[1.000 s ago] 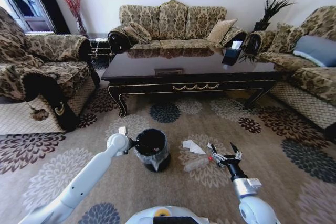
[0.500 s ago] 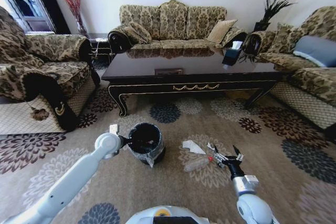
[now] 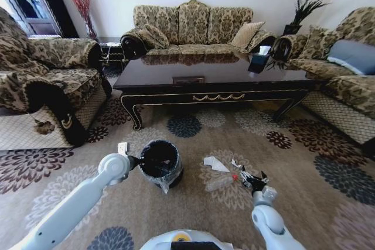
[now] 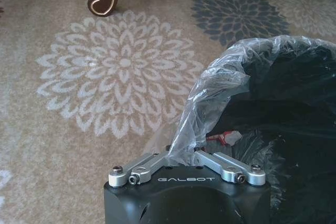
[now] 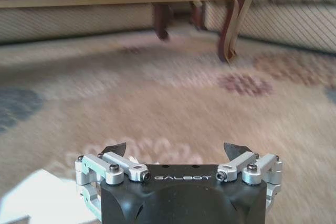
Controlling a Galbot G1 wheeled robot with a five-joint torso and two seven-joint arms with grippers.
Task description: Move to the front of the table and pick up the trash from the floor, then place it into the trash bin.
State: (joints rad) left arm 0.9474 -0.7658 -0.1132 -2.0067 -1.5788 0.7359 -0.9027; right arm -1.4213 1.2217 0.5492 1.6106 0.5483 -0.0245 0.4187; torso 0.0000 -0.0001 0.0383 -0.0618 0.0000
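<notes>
On the floral carpet (image 3: 304,162) before the dark coffee surface (image 3: 211,77), the left tool (image 4: 184,157) pinches the black trash bin's (image 3: 159,164) bag rim. The right tool (image 3: 253,181), open, hovers beside the clear plastic piece (image 3: 220,184) and the white paper scrap (image 3: 214,164), just right of the bin. Picking looks next, needing descent.

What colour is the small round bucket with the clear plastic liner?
Black; the small round bucket shows best in the head view.
</notes>
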